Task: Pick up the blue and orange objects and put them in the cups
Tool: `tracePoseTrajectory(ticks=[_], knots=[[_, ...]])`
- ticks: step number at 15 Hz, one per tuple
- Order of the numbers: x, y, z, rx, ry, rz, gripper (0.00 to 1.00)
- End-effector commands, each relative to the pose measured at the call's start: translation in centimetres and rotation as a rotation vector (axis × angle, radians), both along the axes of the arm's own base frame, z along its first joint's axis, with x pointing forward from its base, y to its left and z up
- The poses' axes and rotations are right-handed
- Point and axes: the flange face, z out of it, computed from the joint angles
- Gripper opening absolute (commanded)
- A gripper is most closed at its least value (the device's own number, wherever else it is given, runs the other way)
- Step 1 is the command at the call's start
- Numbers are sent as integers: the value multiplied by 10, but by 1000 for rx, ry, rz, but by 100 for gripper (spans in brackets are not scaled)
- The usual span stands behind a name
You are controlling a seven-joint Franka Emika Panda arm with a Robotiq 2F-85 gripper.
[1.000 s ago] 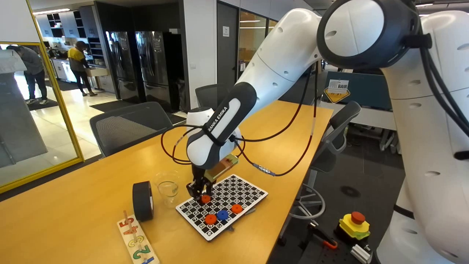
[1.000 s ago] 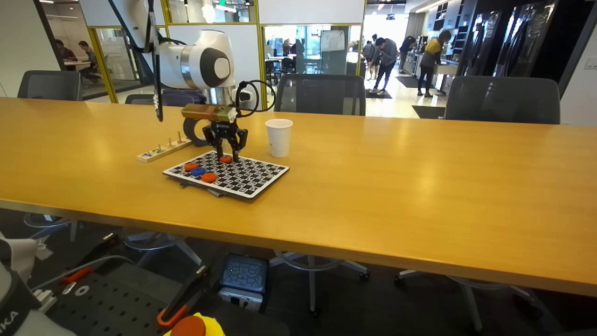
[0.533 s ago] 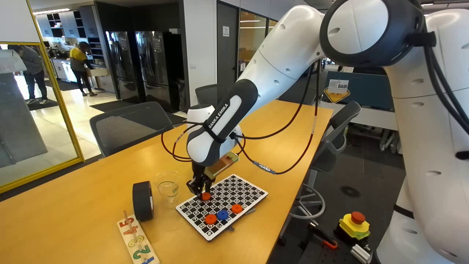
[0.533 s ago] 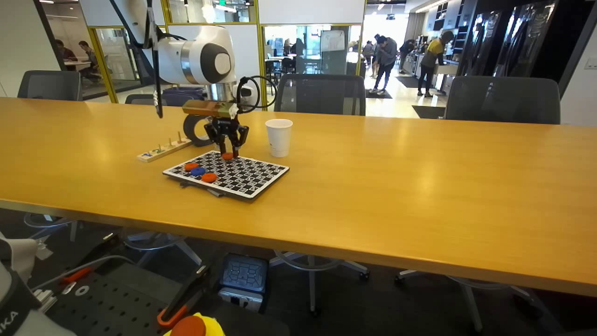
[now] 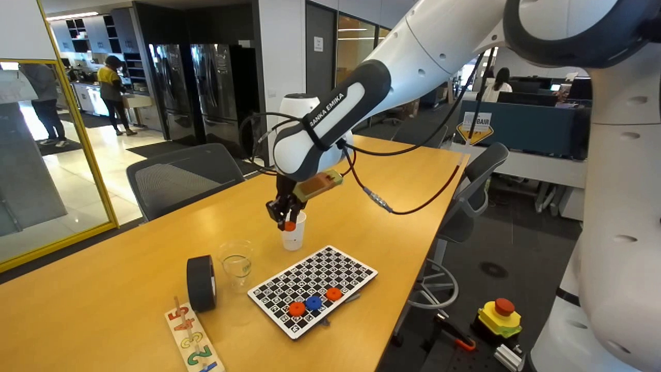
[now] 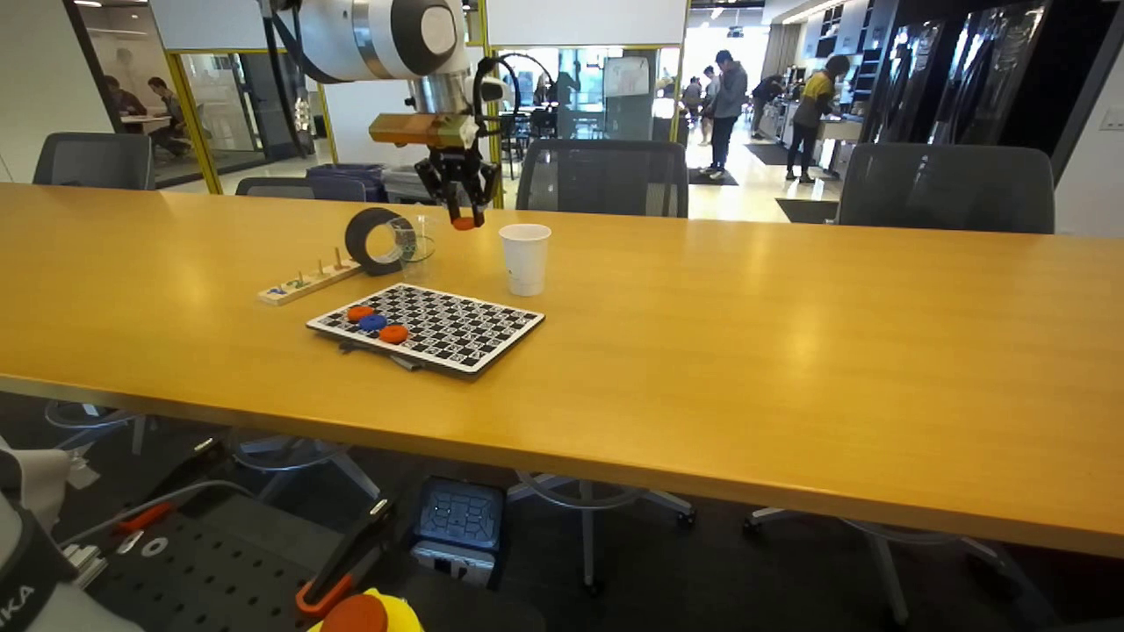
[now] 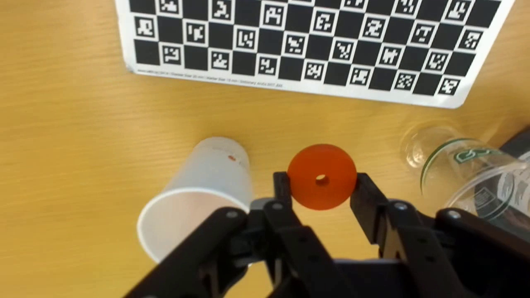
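- In the wrist view, your black two-fingered claw [image 7: 321, 185] pinches a flat, round, orange-red disc [image 7: 322, 193] with a small hole in its middle. It grips opposite edges and leaves the underside free, so the disc should fall straight once you release.
- That disc hangs between an opaque white tapered cup [image 7: 213, 169] and a clear see-through cup [image 7: 449, 174], over neither mouth; the white one looks nearer, so is likelier your goal.
- In an exterior view, a flat black-and-white checkered board [image 5: 320, 268] lies on the pale wooden table [image 5: 119, 310]. A round blue disc [image 5: 313, 303] rests on it between two more orange-red discs [image 5: 297, 309], all by one edge, presumably grouped there for your later picks.
- In an exterior view, a thick black roll [image 6: 356, 241] stands on its curved side near the clear cup, seemingly no part of your job. The claw is well above the table, probably so its load clears the rims. The white cup stands upright, apart from the claw.
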Motion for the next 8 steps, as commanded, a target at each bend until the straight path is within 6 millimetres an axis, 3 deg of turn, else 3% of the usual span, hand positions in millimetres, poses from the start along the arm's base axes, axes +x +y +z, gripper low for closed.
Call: tracePoseTrajectory(ticks=[1,8], knots=[[18,-23,21,-10,-27,-27,21],[56,-56,4,-9,-7,-59,21]])
